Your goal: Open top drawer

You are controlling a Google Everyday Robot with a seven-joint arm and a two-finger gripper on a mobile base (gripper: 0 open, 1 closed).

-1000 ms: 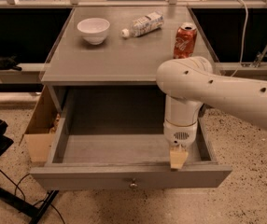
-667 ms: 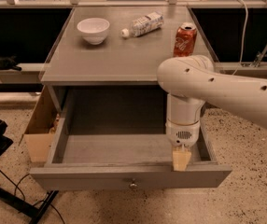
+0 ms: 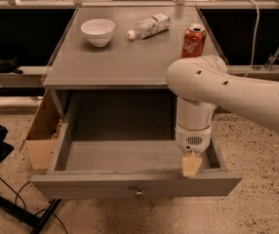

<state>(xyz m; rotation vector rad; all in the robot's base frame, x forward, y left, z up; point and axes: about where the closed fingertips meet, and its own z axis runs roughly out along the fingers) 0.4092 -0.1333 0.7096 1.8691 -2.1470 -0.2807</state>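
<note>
— Anything moved in the last second?
— Only the gripper, a little. The top drawer (image 3: pixel 105 185) stays pulled out under the table (image 3: pixel 125 65). The gripper (image 3: pixel 191 165) still hangs just inside its front right corner.
— Clamped or spread?
— Cannot tell.

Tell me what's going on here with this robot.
The robot's arm is working on the top drawer of a grey cabinet. The drawer is already pulled well out, with its knob facing the camera. The claw points down at the drawer's front right corner, just behind the front panel. On the cabinet top sit a white bowl, a plastic bottle lying on its side and a red can, all untouched.
</note>
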